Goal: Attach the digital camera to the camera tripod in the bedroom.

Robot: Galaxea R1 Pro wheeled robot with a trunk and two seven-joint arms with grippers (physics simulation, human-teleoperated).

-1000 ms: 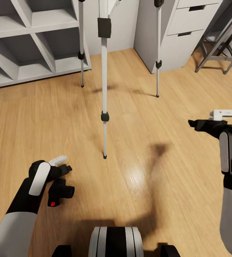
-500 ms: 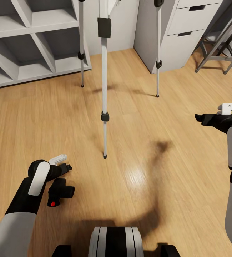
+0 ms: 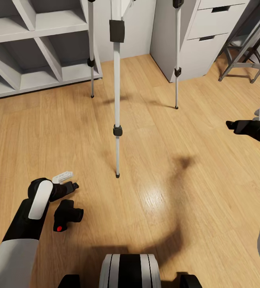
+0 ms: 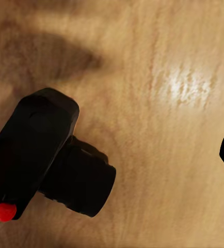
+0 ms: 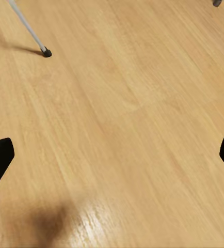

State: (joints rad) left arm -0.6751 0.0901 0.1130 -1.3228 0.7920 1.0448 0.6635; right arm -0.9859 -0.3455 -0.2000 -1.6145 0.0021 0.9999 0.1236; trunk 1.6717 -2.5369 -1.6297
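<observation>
The right gripper (image 3: 248, 120) has drifted outward, jaws apart and empty. The left gripper (image 3: 68, 181), jaws apart, has edged back beside the small matte-black digital camera (image 3: 66, 215) on the wood-plank floor (image 3: 178, 192); no grasp yet.

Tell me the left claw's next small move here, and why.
Probably lower the open left claw onto the small matte-black digital camera and close. The camera lies loose on the wood-plank floor beside the claw, ungrasped, and the silver-legged camera tripod stands ahead.
</observation>
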